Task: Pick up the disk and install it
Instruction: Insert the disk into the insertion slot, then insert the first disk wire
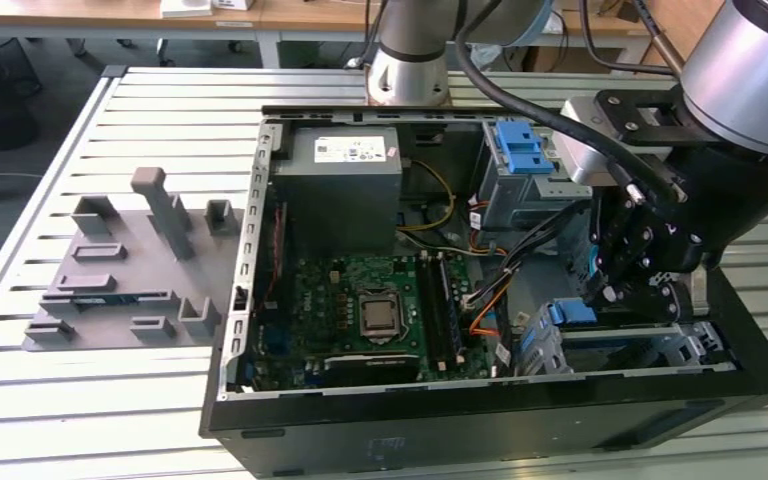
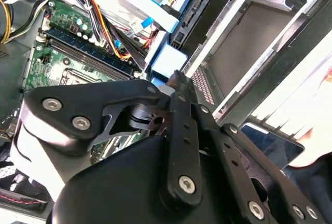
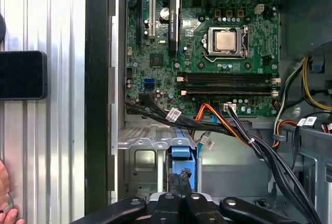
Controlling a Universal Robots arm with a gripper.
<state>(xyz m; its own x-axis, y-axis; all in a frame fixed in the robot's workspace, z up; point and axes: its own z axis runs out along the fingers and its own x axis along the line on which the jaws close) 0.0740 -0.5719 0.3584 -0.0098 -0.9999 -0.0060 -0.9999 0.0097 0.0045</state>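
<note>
We note an open black computer case (image 1: 491,420) lying on a slatted metal table (image 1: 91,420). Inside it a green motherboard (image 1: 357,310) carries a filled processor socket (image 3: 226,41) with memory slots (image 3: 228,81) beside it. A grey power supply box (image 1: 344,185) with a white sticker sits at the case's far end, near a grey metal cage with a blue plastic latch (image 1: 524,150). Orange and black cables (image 3: 223,123) run across the board's edge. On the exterior view's left, apart from the case, lies a grey plastic fixture (image 1: 124,270) with upright posts. In the first wrist view, a dark phone-like slab (image 3: 23,74) rests on the table slats.
</note>
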